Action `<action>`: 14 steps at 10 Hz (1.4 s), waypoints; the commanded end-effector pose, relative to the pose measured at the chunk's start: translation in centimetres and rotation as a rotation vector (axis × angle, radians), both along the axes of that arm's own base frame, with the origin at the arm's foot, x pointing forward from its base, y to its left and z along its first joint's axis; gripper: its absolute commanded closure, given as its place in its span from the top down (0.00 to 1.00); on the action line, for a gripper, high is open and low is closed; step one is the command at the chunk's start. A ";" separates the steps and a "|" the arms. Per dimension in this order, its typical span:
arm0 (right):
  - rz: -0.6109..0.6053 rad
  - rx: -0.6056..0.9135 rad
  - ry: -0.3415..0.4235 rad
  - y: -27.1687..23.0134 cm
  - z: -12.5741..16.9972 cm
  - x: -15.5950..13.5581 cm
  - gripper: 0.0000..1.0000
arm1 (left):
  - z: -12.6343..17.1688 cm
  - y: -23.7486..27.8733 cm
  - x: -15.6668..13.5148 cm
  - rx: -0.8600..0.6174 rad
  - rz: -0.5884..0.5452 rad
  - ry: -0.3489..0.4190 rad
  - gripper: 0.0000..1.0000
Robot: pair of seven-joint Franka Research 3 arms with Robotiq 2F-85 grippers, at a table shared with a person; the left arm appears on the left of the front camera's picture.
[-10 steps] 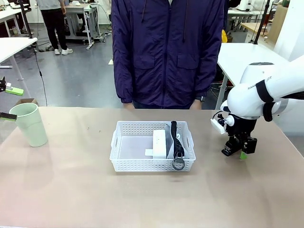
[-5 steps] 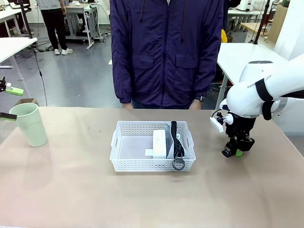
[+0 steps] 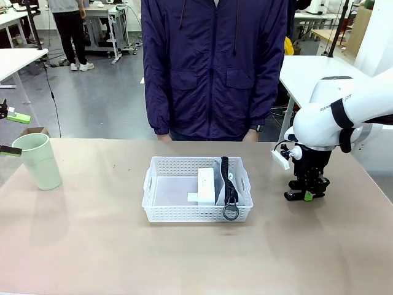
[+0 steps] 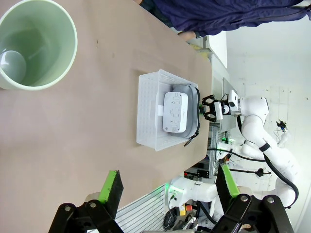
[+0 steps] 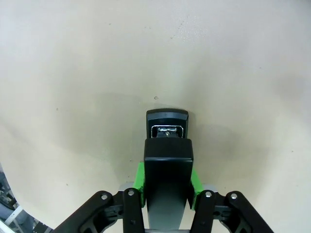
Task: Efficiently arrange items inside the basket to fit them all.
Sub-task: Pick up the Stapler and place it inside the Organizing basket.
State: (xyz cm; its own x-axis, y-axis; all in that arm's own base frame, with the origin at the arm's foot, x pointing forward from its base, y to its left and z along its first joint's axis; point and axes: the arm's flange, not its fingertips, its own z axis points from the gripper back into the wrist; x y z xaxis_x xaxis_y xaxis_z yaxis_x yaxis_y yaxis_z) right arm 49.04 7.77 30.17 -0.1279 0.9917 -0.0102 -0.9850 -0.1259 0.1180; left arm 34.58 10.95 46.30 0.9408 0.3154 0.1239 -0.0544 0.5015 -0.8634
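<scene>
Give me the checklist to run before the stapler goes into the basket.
1. Grip on the stapler: the right gripper is shut on it. Ok.
2. Stapler lifted off the table: cannot tell.
3. Room in the basket: the power strip and the pouch sit side by side in its right part, and the left part of the floor is bare. Ok.
4. Person's hands away from the basket: both are at the far table edge. Ok.
5. Everything else packed: not ok. The cup stands on the table's left end, with the left gripper open near it.
</scene>
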 end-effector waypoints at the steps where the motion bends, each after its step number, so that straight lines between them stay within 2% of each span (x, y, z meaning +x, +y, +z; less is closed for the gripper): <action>1: -0.013 -0.024 0.019 -0.2 -0.8 0.1 0.00 | 0.2 0.1 -0.3 0.006 -0.007 0.014 1.00; 4: -0.092 0.075 0.023 -1.2 1.7 -0.3 0.00 | 0.2 0.1 -0.3 0.006 -0.007 0.014 1.00; 6: -0.263 0.192 0.009 -2.0 6.1 -2.0 0.00 | 0.2 0.1 -0.3 0.006 -0.007 0.014 1.00; 7: -0.350 0.185 -0.025 -2.3 7.7 -3.2 0.00 | 0.2 0.1 -0.3 0.006 -0.007 0.014 1.00; 9: -0.473 0.212 -0.047 -2.8 10.5 -5.9 0.00 | 0.2 0.1 -0.3 0.006 -0.007 0.014 1.00; 10: -0.599 0.245 -0.069 -3.2 12.1 -7.8 0.00 | 0.2 0.1 -0.3 0.006 -0.007 0.014 1.00; 11: -0.809 0.316 -0.096 -4.2 13.1 -9.4 0.00 | 0.2 0.1 -0.3 0.006 -0.007 0.014 1.00; 12: -0.958 0.354 -0.109 -5.2 13.4 -10.6 0.00 | 0.2 0.1 -0.3 0.006 -0.007 0.014 1.00; 13: -1.103 0.406 -0.156 -5.9 13.3 -11.3 0.00 | 0.2 0.1 -0.3 0.006 -0.007 0.014 1.00; 14: -1.214 0.394 -0.199 -5.5 12.7 -12.2 0.00 | 0.2 0.1 -0.3 0.006 -0.007 0.014 1.00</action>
State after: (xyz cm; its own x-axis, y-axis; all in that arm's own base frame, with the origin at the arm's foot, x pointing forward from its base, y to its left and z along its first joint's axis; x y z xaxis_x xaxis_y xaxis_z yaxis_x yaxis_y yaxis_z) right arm 37.78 0.68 43.93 0.7786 0.5215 0.3490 -0.6000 0.7816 0.1706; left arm 34.56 10.94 46.37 0.9408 0.3150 0.1253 -0.0531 0.5020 -0.8632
